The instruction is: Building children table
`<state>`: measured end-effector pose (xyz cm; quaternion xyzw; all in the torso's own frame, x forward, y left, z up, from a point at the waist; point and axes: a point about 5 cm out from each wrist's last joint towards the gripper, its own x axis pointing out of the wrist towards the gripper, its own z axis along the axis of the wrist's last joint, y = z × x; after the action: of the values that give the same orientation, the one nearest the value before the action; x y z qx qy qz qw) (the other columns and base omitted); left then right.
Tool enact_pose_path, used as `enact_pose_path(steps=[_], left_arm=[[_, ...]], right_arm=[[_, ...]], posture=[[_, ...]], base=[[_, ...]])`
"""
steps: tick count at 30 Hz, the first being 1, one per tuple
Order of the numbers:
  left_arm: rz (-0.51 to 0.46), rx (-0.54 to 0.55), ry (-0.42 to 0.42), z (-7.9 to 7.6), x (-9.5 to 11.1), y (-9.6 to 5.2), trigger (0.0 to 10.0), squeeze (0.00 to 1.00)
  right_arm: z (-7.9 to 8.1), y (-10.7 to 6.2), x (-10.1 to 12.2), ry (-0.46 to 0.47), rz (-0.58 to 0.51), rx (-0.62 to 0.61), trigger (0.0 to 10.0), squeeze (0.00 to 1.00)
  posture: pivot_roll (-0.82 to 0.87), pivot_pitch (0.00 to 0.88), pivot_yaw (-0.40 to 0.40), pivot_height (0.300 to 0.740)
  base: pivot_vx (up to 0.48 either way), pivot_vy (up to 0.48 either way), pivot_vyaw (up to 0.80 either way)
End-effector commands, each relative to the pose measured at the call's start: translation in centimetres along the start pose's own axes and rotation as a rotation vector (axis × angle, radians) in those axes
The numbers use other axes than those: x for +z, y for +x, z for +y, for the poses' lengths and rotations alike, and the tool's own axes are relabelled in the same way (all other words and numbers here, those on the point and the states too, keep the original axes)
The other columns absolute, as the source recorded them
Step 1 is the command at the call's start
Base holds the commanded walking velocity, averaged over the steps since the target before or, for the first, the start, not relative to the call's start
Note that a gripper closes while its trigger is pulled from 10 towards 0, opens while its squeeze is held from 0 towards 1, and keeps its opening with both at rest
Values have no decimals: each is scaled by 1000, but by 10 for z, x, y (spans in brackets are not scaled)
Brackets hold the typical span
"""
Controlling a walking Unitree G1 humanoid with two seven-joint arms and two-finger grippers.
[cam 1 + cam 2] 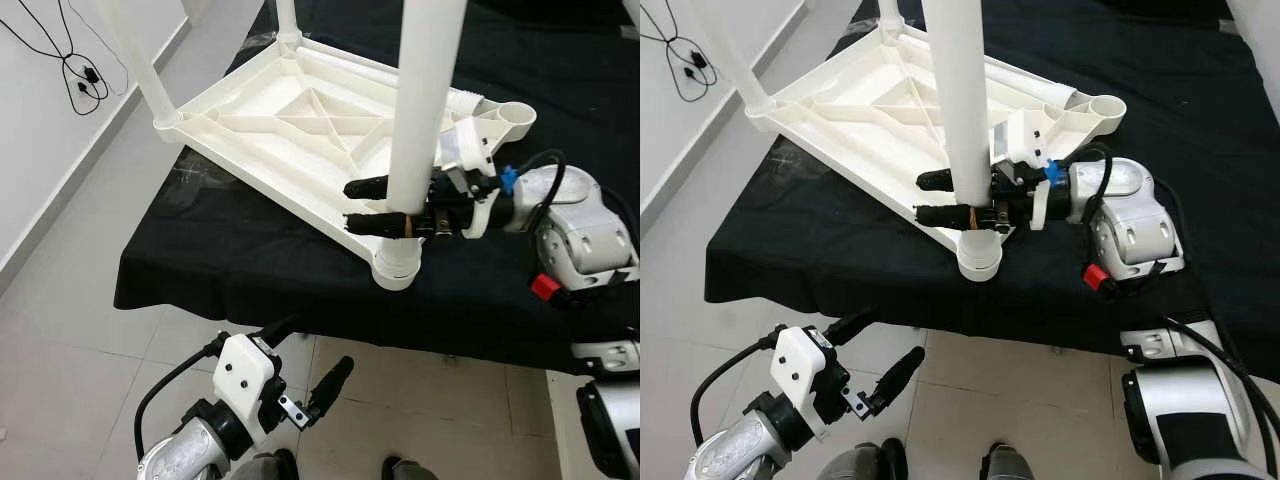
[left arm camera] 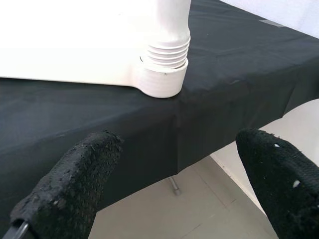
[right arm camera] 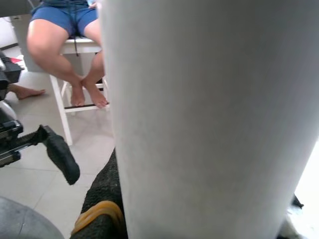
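Observation:
A white plastic children's table (image 1: 290, 120) lies upside down on a black-covered surface (image 1: 220, 250). Its near leg (image 1: 420, 90) stands upright in the corner socket (image 1: 397, 265) at the front edge. My right gripper (image 1: 352, 205) is shut on this leg just above the socket, one black finger on each side. In the right wrist view the leg (image 3: 209, 119) is pressed against a finger (image 3: 104, 199). My left gripper (image 1: 310, 355) hangs open in front of the surface's front edge, its fingers (image 2: 75, 184) spread wide and pointing towards the socket (image 2: 164, 74).
Two more legs (image 1: 140, 60) stand at the far corners, and an open socket (image 1: 515, 115) sits at the right corner. Cables (image 1: 70, 60) lie by the left wall. A person (image 3: 70, 30) sits on a white stool beyond my left gripper. Tiled floor lies in front.

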<state>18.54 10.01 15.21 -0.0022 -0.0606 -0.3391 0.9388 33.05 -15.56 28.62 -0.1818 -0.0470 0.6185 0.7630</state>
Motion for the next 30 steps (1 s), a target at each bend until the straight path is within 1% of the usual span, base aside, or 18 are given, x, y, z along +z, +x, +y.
enact_pose_path(steps=[1,2,3,4,7,8,9,11,16,18,21,23,26,29,30], left_arm=[[12,2,-19,-2,-5,-2,10000,0],[12,2,-19,-2,-5,-2,10000,0],[12,2,-20,-2,-5,-2,10000,0],[12,2,-20,-2,-5,-2,10000,0],[12,2,-21,-2,-5,-2,10000,0],[12,1,-22,-2,-5,-2,10000,0],[12,1,-22,-2,-5,-2,10000,0],[12,2,-23,-2,-5,-2,10000,0],[12,4,-23,-1,-5,-2,10000,0],[12,5,-22,0,-5,-2,10000,0],[13,5,-22,0,-5,-2,10000,0],[13,6,-21,1,-5,-2,10000,0],[12,6,-21,2,-5,-2,10000,0],[12,11,-17,4,-5,-1,10000,0],[12,11,-17,4,-5,-1,10000,0]], right_arm=[[10,8,-40,158,133,-26,10000,0],[10,8,-40,158,133,-26,10000,0],[9,8,-42,185,147,-94,10000,0],[9,8,-43,194,150,-118,10000,0],[9,8,-43,200,150,-137,10000,0],[8,6,-46,215,152,-187,10000,0],[8,6,-46,215,152,-187,10000,0],[8,5,-49,244,150,-239,10000,0],[9,5,-52,266,148,-288,10000,0],[11,7,-56,289,142,-347,10000,0],[13,8,-58,299,141,-373,10000,0],[18,11,-63,300,142,-418,10000,0],[20,13,-64,299,144,-430,10000,0],[31,24,-72,280,164,-473,10000,0],[31,24,-72,280,164,-473,10000,0]], posture=[[15,273,58,740],[15,273,58,740],[13,274,59,740],[13,274,59,740],[11,273,58,740],[9,271,57,740],[9,271,57,740],[8,272,57,740],[7,274,58,740],[3,273,61,740],[3,274,61,740],[3,277,63,740],[3,277,63,740],[-1,275,63,740],[-1,275,63,740]], base=[[0,0,0],[0,0,0],[0,0,0],[0,0,0],[0,0,0],[0,0,0],[0,0,0],[0,0,0],[0,0,0],[0,0,0],[0,0,0],[0,0,0],[0,0,0],[0,0,0],[0,0,0]])
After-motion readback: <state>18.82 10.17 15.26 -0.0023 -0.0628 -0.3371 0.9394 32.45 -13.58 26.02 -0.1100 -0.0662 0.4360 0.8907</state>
